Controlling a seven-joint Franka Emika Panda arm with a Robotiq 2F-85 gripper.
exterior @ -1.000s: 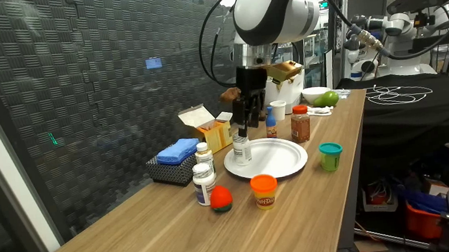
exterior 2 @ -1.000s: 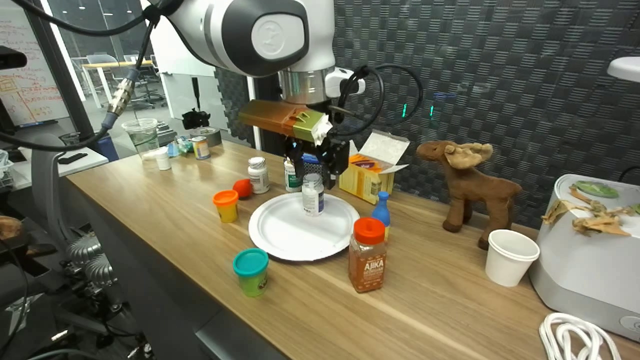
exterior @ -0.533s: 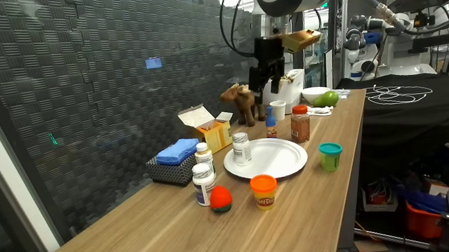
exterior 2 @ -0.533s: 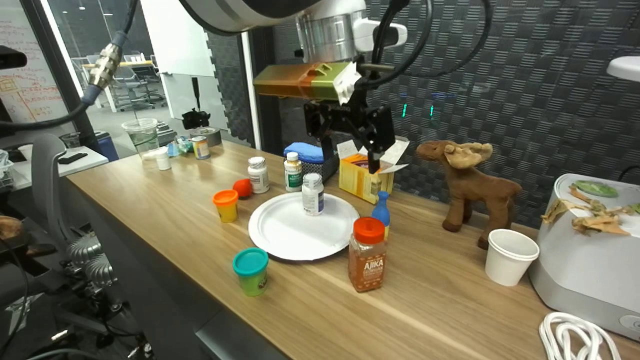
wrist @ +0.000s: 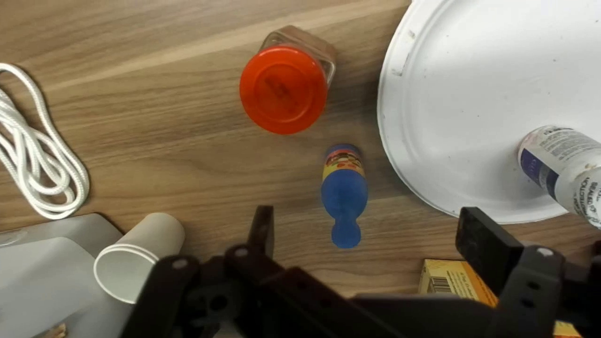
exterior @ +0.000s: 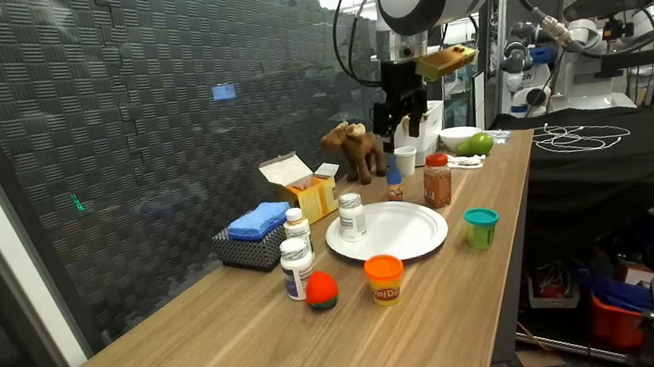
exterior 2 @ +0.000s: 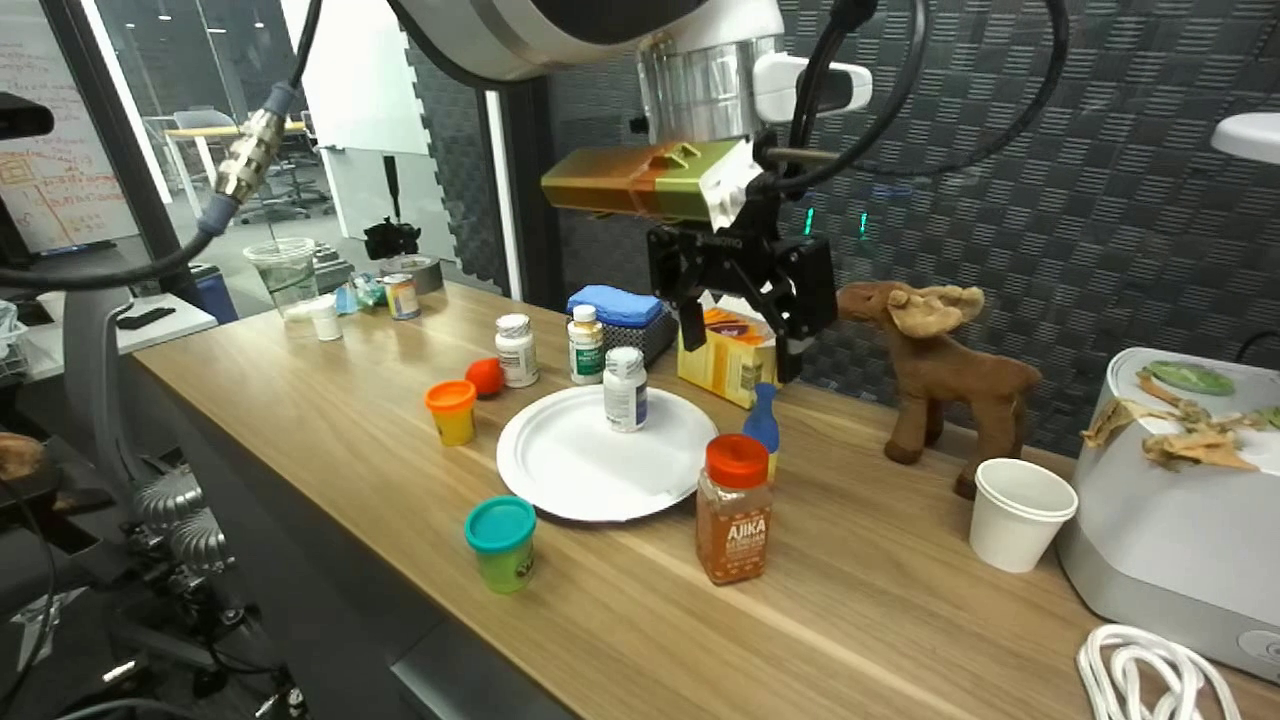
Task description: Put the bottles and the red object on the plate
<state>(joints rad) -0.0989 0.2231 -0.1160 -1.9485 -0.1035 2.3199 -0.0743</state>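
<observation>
Wood-grain counter [exterior: 210,353] is seen in both exterior views, backed by a wall [exterior: 159,141] of dark checkered panels; farther off, a whiteboard [exterior 2: 75,160] and a desk [exterior 2: 240,129] are made out. Fingers [wrist: 486,249] are spread wide apart, held up over the counter. Blue bottle [wrist: 345,195] is located below them, framed between the two in wrist view. Red-capped bottle [wrist: 284,89] is stood just beside the blue one. Plate [exterior 2: 565,470] is set near both, with a white bottle [exterior 2: 626,392] stood upright on it. On the plate's far side from the fingers, a second white bottle [exterior 2: 517,352] and a green-labelled bottle [exterior 2: 587,350] are stood on the counter; red object [exterior 2: 485,377] is placed just beside the former, contact can't be told. Blue bottle is smooth, narrow-necked; red-capped one is squarish, clear-walled, lettered AJIKA. Plate is round, flat, rim raised. Red object is rounded, green at the base.
</observation>
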